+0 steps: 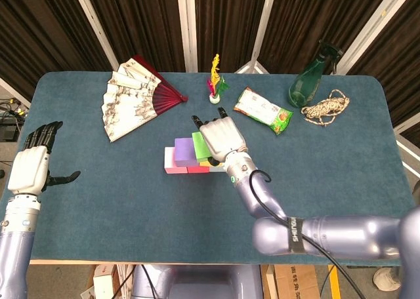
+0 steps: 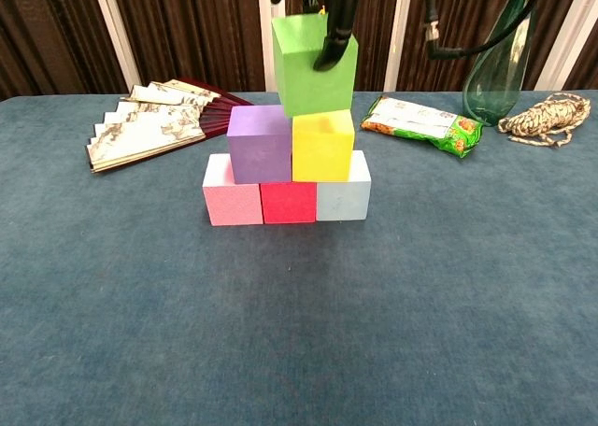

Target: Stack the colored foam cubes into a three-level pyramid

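**Green cube held over the two-level stack**

The green cube [image 2: 314, 63] sits at the top of the pile, gripped by the right robot hand [image 1: 222, 138], whose dark fingers [image 2: 334, 29] reach down over its front face. Its underside lies on or just above the yellow cube [image 2: 323, 146] and the purple cube [image 2: 259, 144]; contact cannot be told. Those two rest side by side on a row of three: pink cube [image 2: 233, 200], red cube [image 2: 288, 202], pale blue cube [image 2: 343, 197].

From the stack, a paper fan [image 1: 134, 102] lies at ten o'clock, a feathered shuttlecock [image 1: 215, 84] at twelve, a snack packet [image 1: 262, 109] at two, with a green bottle [image 1: 308, 80] and coiled rope [image 1: 325, 107] beyond. The left robot hand [image 1: 31, 169] hovers released, fingers apart, at nine o'clock over the tabletop's left edge.
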Motion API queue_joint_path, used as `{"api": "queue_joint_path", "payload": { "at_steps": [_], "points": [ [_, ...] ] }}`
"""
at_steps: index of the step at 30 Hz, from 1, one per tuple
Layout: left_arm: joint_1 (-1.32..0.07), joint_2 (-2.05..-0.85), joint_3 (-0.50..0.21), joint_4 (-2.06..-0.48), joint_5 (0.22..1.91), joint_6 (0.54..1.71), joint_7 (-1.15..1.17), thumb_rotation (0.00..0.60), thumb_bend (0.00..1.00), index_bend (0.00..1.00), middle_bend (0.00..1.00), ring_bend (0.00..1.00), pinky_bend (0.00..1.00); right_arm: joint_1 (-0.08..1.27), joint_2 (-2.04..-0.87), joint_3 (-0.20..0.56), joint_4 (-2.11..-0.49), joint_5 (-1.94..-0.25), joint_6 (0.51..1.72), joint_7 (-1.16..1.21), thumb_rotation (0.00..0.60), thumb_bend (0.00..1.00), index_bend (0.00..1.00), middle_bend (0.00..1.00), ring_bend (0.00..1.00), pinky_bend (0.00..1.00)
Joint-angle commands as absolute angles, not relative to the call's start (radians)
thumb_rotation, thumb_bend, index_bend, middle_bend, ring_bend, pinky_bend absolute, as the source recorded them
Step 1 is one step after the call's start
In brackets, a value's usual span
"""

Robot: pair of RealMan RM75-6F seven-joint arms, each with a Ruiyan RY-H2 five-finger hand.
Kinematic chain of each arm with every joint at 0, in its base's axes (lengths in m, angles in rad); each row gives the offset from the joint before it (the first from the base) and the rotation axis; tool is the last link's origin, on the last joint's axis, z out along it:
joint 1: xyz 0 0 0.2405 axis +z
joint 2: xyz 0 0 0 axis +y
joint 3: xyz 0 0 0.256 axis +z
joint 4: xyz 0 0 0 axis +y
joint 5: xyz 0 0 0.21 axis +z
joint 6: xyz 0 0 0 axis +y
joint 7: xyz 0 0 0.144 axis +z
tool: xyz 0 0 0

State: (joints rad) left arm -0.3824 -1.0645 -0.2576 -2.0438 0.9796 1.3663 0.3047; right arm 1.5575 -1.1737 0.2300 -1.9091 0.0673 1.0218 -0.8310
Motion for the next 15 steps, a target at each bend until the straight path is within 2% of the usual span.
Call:
{"api": "queue_joint_path", "payload": {
  "at_steps": [1, 9, 15],
  "points": [
    [-0.383, -1.06, -0.259, -2.045, 0.976, 1.363, 0.298, 0.6, 0.17, 0.0, 0.04, 0.0, 0.0, 1.596, -1.225, 0.233, -1.868, 0.134, 1.064, -0.877, 0.6, 0.3, 0.0, 0.47, 0.29, 0.04],
    [-0.386, -1.055, -0.261, -2.042, 0.966, 1.352, 0.285, 0.6, 0.17, 0.0, 0.04, 0.0, 0.0, 1.627, -1.261, 0.261, -1.808, 0.209, 1.078, -0.939, 0.6, 0.3, 0.0, 0.47, 0.28, 0.04],
    [-0.388, -1.052, -0.263, -2.041, 0.96, 1.345, 0.273, 0.6, 0.17, 0.0, 0.04, 0.0, 0.0, 1.65, -1.265, 0.321, -1.77, 0.371, 1.063, -0.989, 0.6, 0.3, 0.0, 0.47, 0.28, 0.04]
  ]
}}
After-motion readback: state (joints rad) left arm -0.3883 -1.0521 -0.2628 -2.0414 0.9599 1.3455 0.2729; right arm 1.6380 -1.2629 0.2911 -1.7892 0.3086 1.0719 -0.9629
